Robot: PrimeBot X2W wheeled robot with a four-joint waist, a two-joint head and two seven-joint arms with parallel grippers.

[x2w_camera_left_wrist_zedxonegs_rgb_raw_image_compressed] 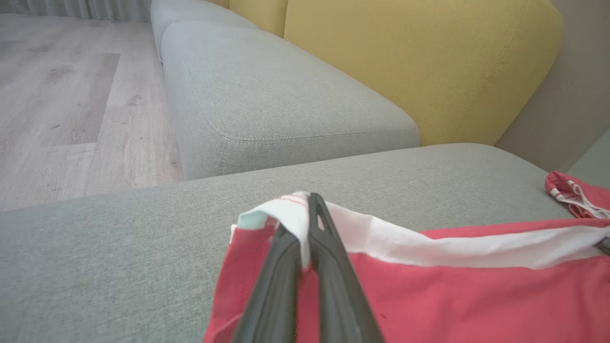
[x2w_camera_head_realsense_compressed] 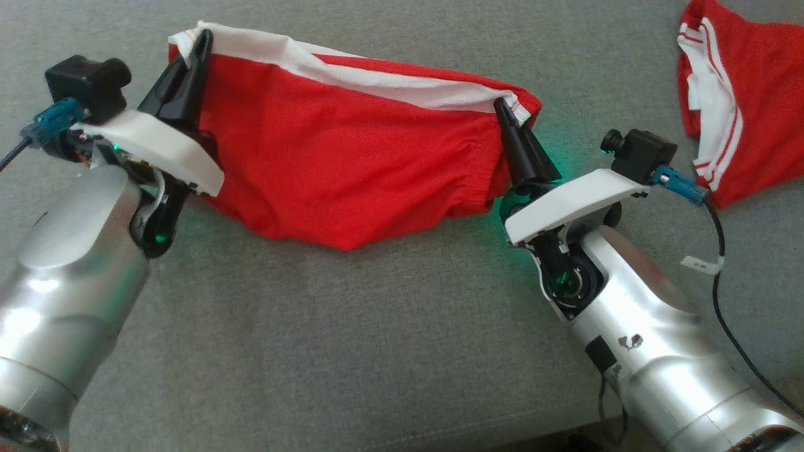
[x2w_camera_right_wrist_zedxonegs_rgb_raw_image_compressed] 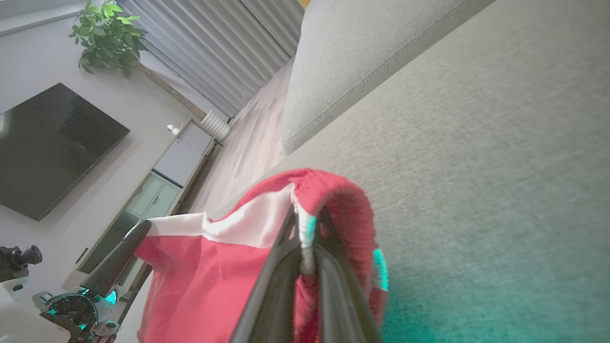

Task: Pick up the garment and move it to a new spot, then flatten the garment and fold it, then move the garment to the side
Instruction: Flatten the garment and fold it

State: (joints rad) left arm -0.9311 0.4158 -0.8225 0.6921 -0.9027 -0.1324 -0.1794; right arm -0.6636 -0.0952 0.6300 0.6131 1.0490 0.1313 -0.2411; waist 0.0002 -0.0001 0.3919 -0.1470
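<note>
The garment (x2w_camera_head_realsense_compressed: 352,157), red with a broad white band along its upper edge, is stretched out sideways over the grey sofa seat (x2w_camera_head_realsense_compressed: 377,326), in the far half of the seat as the head view shows it. Its top edge is pulled fairly taut between the two arms, and the red cloth below hangs in a belly that sags down to the seat. Whether the lowest fold rests on the cushion or hangs just above it cannot be told.

The left claw (x2w_camera_head_realsense_compressed: 202,39) is pinched narrow on the garment's left top corner. In the left wrist view its two dark fingers (x2w_camera_left_wrist_zedxonegs_rgb_raw_image_compressed: 329,267) lie nearly together with the white band caught between them. The right claw (x2w_camera_head_realsense_compressed: 504,108) is likewise closed tight on the right top corner, at the gathered red waistband. The right wrist view shows cloth bunched over its fingers (x2w_camera_right_wrist_zedxonegs_rgb_raw_image_compressed: 333,286).

A second garment (x2w_camera_head_realsense_compressed: 741,94), red with white stripes, lies crumpled near the seat's far right corner, well apart from the held one. Behind the seat stands a yellow back cushion (x2w_camera_left_wrist_zedxonegs_rgb_raw_image_compressed: 419,62). Past the seat's left edge are another grey cushion (x2w_camera_left_wrist_zedxonegs_rgb_raw_image_compressed: 286,95) and a pale wooden floor (x2w_camera_left_wrist_zedxonegs_rgb_raw_image_compressed: 62,95).
</note>
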